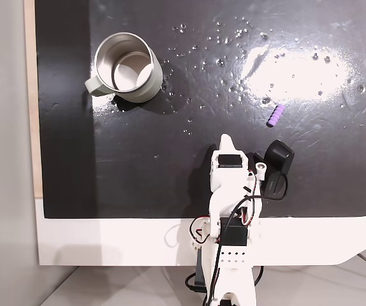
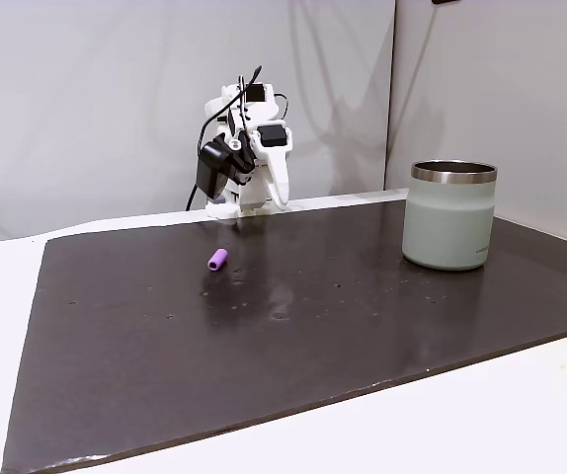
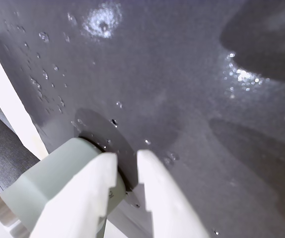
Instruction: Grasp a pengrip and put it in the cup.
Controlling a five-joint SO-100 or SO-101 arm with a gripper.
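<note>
One black mat point(image 1: 170, 127) covers the table, glare washing out its far right in a fixed view. Cup point(image 1: 127, 67) sits far left there, upright; in the wrist view its lower part is cut off behind the fingers point(image 3: 83, 198). Arm point(image 1: 231, 217) folded at near edge. Gripper point(image 3: 127, 161) slightly parted, holding nothing. Pengrip point(image 1: 275, 115) lies on the mat right, well apart from cup.

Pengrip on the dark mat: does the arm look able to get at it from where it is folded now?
Probably yes. The pengrip lies alone on the mat, nothing beside or over it, and the gripper, jaws slightly apart, holds nothing. The cup stands well off to the other side.
</note>
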